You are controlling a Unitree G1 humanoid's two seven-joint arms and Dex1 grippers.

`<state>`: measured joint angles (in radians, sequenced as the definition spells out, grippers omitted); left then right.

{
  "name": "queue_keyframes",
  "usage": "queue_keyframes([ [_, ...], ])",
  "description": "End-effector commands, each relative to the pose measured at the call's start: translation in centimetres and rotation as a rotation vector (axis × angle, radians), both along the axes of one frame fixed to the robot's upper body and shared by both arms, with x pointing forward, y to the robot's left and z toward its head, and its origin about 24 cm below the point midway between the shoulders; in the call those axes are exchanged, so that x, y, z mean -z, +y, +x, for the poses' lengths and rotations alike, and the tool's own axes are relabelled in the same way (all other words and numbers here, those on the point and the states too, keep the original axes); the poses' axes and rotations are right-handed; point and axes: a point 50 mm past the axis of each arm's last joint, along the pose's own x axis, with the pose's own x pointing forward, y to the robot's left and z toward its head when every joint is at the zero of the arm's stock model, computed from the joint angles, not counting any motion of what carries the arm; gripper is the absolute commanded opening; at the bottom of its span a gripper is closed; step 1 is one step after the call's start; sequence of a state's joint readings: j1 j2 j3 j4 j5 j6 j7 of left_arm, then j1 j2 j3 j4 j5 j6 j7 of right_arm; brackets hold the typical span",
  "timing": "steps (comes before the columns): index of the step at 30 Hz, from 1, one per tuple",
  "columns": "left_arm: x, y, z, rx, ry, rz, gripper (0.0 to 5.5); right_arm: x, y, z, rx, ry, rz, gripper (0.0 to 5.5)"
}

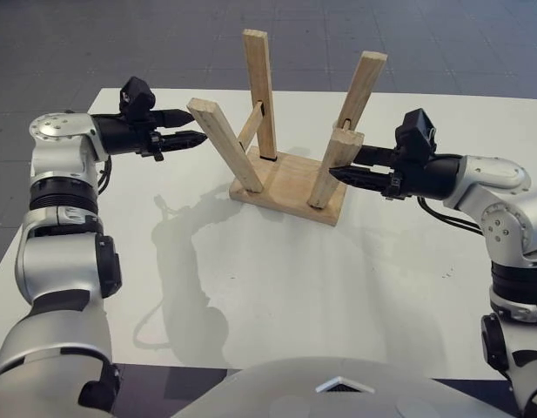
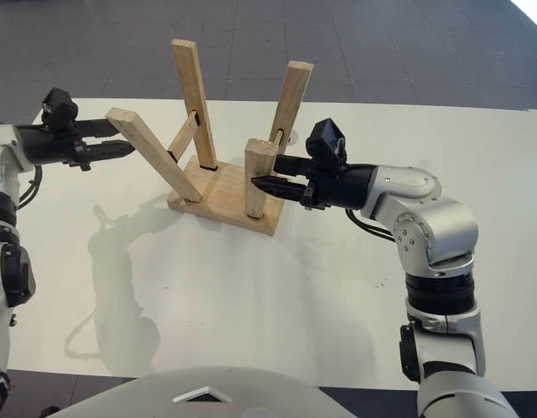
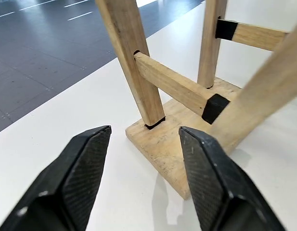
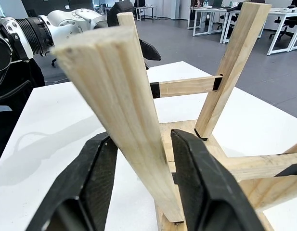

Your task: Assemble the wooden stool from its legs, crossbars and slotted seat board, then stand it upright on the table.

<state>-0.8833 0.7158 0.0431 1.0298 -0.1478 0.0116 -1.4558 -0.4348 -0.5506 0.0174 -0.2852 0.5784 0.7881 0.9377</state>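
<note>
Dark grey tiled floor (image 1: 407, 35), white lines (image 3: 81, 15) painted on it, white desks (image 4: 211, 13) in the room behind

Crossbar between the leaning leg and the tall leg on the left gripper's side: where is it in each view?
Left eye view: short wooden crossbar, left of centre, between those legs.
Right eye view: crossbar, upper left.
Left wrist view: crossbar, mid-picture, slanting, beyond the left gripper.
Right wrist view: crossbar, mid-picture, level, past the wooden leg in the right gripper.
Shared landmark: flat wooden seat board under the legs.
</note>
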Motion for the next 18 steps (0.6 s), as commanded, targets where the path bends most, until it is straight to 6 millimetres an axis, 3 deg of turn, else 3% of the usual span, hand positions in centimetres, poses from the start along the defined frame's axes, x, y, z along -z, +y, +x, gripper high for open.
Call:
queue_keyframes([
  [1,-1.8,-0.8,-0.2,0.148,-0.01,-0.024,3.42,-0.9,-0.8,0.6,-0.022,-0.021,-0.009,1.17],
  [3,-2.1,-1.9,-0.2,0.209,-0.006,-0.04,3.77,-0.9,-1.0,0.9,-0.037,-0.019,-0.018,1.15],
  [10,-2.5,-5.1,-0.1,0.337,0.025,-0.083,3.79,-0.9,-1.7,1.4,-0.109,-0.029,-0.067,1.14],
  [18,-2.8,-5.0,-1.8,0.416,0.137,-0.116,2.41,-1.0,-3.0,2.0,-0.175,-0.114,-0.126,1.1],
])
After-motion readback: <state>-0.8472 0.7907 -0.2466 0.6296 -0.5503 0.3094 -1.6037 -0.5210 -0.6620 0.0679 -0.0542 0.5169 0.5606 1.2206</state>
